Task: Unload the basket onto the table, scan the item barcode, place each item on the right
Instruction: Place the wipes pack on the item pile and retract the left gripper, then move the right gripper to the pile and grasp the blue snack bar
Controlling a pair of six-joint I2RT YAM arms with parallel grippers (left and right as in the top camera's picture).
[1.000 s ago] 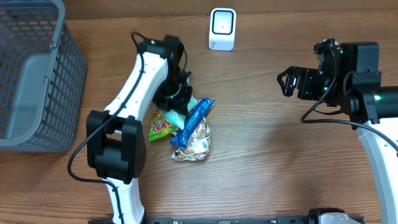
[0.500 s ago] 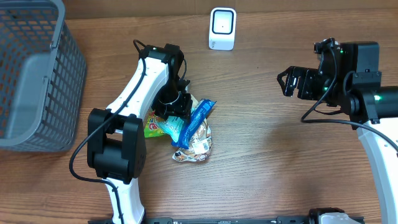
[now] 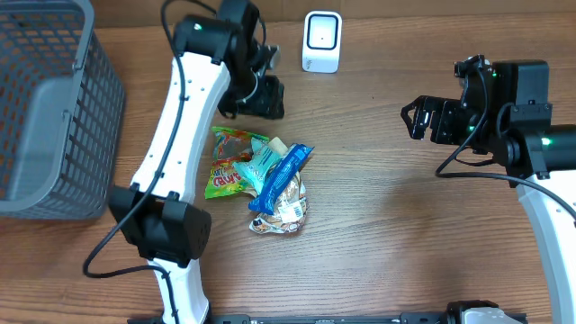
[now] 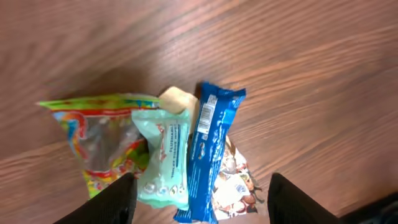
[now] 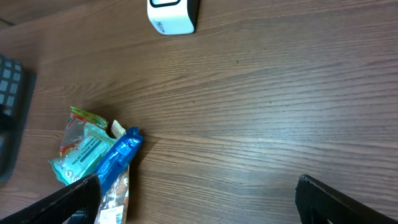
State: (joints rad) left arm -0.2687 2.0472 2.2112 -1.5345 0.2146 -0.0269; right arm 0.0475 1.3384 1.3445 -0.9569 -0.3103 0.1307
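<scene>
From above, the left gripper [image 3: 263, 97] hangs near the white barcode scanner [image 3: 321, 42], apart from the heap of snack packets [image 3: 265, 184]. Its jaws stand apart and hold nothing. The right gripper [image 3: 419, 119] is wide open and empty, far from both. The print on the packets is too small to read from above.

Under the left wrist camera, the blue wrapper [image 4: 208, 152] lies on top of the heap, beside a mint-green packet [image 4: 163, 158] and a clear gummy bag [image 4: 93, 140]. A white strip along the blue wrapper is probably its label, but no letter is legible. The best way is likely to pinch this wrapper across one end, leaving the strip uncovered, then lift it free of its neighbours.

At the right wrist view, the scanner front carries writing, but it is blurred.
</scene>
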